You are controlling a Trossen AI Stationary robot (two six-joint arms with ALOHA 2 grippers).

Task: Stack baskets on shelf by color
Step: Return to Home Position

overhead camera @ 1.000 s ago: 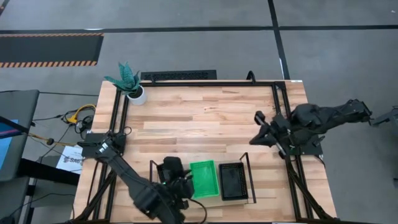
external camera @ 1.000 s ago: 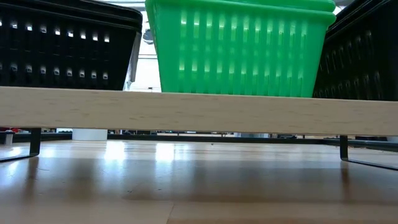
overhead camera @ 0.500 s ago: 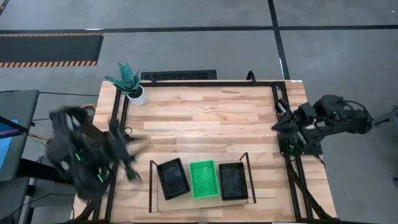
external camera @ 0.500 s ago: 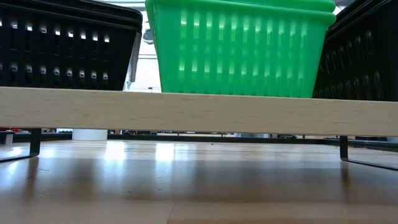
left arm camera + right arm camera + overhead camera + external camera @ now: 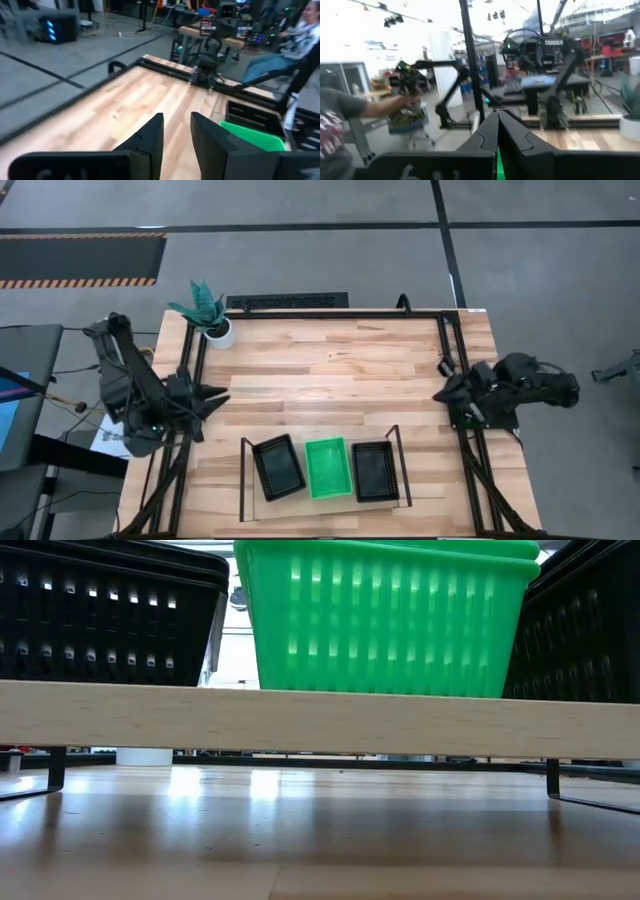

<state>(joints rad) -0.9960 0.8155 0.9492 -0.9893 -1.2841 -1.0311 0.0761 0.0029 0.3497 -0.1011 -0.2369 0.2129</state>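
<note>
The shelf (image 5: 250,495) stands at the table's near edge. On its wooden board (image 5: 320,720) rest three basket stacks side by side: black baskets (image 5: 278,467) on the left, green baskets (image 5: 328,467) in the middle, black baskets (image 5: 375,471) on the right. The low view shows them from the side: black (image 5: 110,620), green (image 5: 385,620), black (image 5: 585,630). My left gripper (image 5: 218,394) is at the table's left edge, a little open and empty; its wrist view (image 5: 176,131) shows the gap. My right gripper (image 5: 440,394) is at the right edge, shut and empty, as the right wrist view (image 5: 497,125) shows.
A white pot with a green plant (image 5: 212,320) stands at the far left corner. A long black bar (image 5: 288,301) lies past the far edge. Black frame rails (image 5: 452,350) run along the table's sides. People show in the room beyond (image 5: 345,125).
My left gripper has left the left black baskets on the shelf and swung away, up and toward the table's left edge. The black baskets stay on the board. My right gripper has drawn back toward the table's right edge.
</note>
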